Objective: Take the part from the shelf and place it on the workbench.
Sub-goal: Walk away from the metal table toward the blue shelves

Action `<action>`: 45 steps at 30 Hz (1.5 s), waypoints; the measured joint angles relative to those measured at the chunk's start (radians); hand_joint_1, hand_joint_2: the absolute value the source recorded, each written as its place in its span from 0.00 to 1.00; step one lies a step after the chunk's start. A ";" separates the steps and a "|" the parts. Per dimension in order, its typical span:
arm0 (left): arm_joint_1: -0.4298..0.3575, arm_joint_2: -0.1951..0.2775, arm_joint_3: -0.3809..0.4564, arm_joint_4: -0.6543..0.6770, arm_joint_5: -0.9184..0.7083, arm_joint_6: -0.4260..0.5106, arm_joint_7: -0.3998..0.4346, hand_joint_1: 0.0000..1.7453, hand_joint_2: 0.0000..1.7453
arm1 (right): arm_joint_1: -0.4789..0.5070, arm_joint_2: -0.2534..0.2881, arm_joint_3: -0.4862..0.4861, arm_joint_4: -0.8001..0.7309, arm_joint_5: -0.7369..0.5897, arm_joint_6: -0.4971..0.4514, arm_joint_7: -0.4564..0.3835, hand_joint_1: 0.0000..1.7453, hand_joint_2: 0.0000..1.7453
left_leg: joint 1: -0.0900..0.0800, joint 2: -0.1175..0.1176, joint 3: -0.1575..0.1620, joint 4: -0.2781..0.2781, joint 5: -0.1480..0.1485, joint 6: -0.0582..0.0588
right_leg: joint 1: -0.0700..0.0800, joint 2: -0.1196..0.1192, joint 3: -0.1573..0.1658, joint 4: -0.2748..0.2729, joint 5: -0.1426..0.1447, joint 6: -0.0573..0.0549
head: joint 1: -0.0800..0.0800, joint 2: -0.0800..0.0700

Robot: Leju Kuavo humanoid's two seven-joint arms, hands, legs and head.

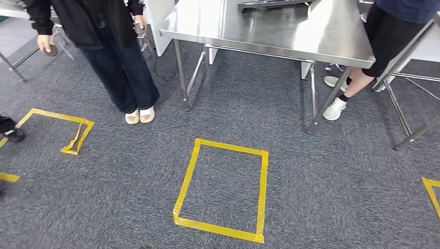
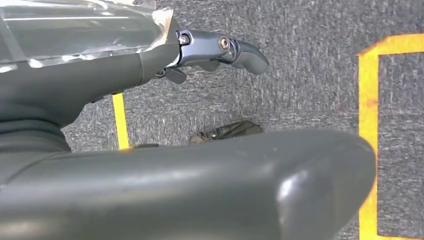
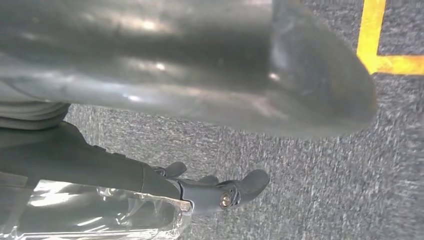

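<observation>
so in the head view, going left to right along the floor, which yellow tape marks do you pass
partial yellow tape outline → full yellow tape square → yellow tape corner at the right edge

Left hand (image 2: 220, 52): thick grey thumb, darker fingers with a brass-coloured screw at the hinge, clear plastic wrap over the back. Right hand (image 3: 220, 192): same grey thumb, dark fingers, screw, clear wrap.

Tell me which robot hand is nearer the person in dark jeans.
Left, probably. The person stands ahead-left; the left robot hand hangs over carpet on that side, the right robot hand opposite.
</observation>
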 joint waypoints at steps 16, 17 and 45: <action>0.001 -0.005 0.000 0.000 0.000 0.001 -0.002 0.00 0.00 | -0.003 0.001 0.000 -0.004 -0.005 0.004 -0.013 0.00 0.00 | 0.001 -0.147 -0.039 -0.005 0.046 -0.009 | -0.012 0.131 0.010 -0.002 -0.011 -0.006 | 0.004 0.000; 0.002 -0.004 0.000 0.001 0.000 0.001 -0.002 0.00 0.00 | -0.004 0.001 0.000 -0.005 -0.005 0.004 -0.013 0.00 0.00 | 0.002 -0.129 -0.048 0.011 0.034 -0.014 | -0.015 0.120 0.011 -0.004 -0.007 -0.014 | 0.002 0.000; 0.002 -0.006 0.000 0.001 0.000 0.020 0.009 0.00 0.00 | 0.009 0.001 0.005 -0.010 0.012 0.037 -0.006 0.00 0.00 | -0.002 -0.161 -0.035 -0.003 0.039 0.001 | -0.018 0.147 -0.003 0.016 -0.019 0.009 | 0.005 0.000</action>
